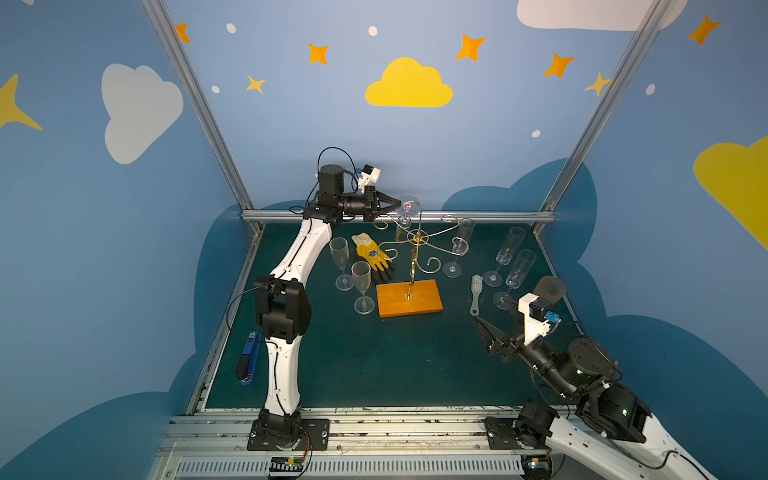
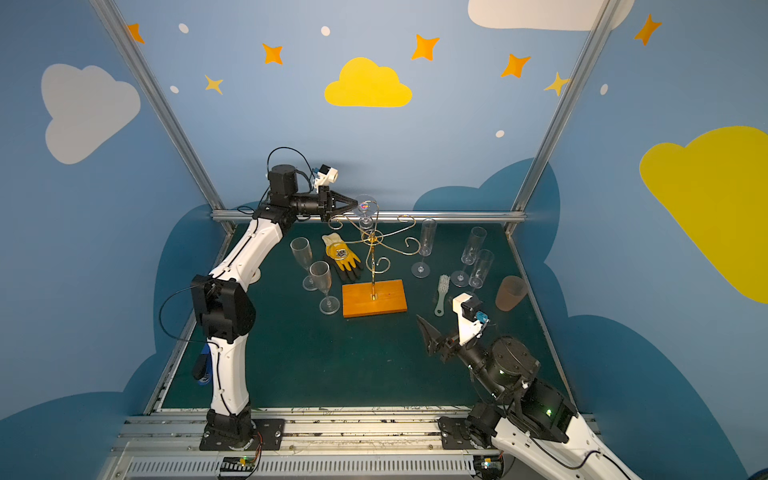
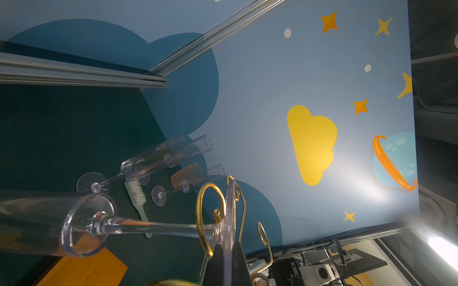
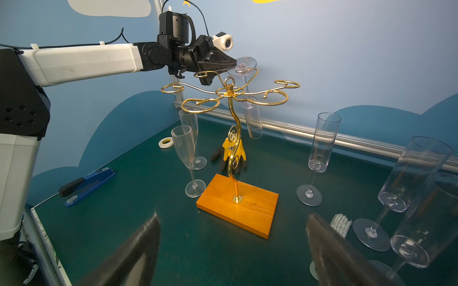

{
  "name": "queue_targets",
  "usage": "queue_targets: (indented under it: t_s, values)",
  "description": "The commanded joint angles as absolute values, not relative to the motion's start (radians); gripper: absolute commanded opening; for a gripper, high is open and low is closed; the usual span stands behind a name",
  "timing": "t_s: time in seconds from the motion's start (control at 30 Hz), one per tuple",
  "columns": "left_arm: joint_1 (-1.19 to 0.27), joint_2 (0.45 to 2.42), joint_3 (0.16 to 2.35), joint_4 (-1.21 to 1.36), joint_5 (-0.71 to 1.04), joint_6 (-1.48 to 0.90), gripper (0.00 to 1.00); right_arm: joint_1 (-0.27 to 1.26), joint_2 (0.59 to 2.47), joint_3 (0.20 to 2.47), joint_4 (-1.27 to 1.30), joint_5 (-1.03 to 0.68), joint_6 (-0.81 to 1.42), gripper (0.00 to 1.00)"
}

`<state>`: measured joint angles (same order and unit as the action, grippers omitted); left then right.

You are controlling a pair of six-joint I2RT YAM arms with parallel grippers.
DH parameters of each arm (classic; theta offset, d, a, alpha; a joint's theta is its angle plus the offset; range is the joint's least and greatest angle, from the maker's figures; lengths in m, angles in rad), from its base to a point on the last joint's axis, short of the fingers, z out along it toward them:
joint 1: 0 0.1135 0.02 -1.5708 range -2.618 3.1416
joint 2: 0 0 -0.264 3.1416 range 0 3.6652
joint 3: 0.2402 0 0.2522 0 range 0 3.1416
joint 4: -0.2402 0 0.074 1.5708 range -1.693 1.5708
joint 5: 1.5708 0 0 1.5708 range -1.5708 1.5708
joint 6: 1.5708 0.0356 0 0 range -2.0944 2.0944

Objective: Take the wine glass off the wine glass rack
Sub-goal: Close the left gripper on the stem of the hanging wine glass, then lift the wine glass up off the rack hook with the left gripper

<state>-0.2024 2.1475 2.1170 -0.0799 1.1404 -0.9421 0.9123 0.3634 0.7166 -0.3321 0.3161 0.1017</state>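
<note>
The wine glass (image 4: 243, 66) hangs bowl-down off the far arm of the wine glass rack (image 4: 230, 94), foot on top. The left gripper (image 1: 397, 204) is pinched on the left rim of that foot. It's a thin hold, so my guess is lift a touch, keep it level and slide the stem out the loop's open side without twisting.

The right gripper (image 1: 481, 326) hangs spread wide at near right, holding nothing, and could steady the orange base (image 1: 409, 299). Watch the curled arm under the left jaws, the yellow glove (image 1: 372, 255), the left flute (image 1: 361, 274) and the right flute (image 1: 462, 240).

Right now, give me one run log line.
left fingers: shut on wine glass foot | wine glass: upside down, stem in wine glass rack loop | right fingers: open, empty
</note>
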Motion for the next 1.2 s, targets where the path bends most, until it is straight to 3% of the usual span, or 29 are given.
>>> queue_targets:
  t_s: [0.0,0.23,1.17]
  values:
    - [-0.189,2.107,2.088,0.015,1.102,-1.01,0.03,0.91,0.347,0.746,-0.345,0.312,0.117,0.91]
    - [-0.187,2.096,2.082,0.158,1.091,-1.157,0.03,0.91,0.345,0.745,-0.342,0.313,0.118,0.91]
    - [-0.222,2.097,2.141,0.109,1.051,-1.189,0.03,0.91,0.339,0.75,-0.354,0.312,0.13,0.91]
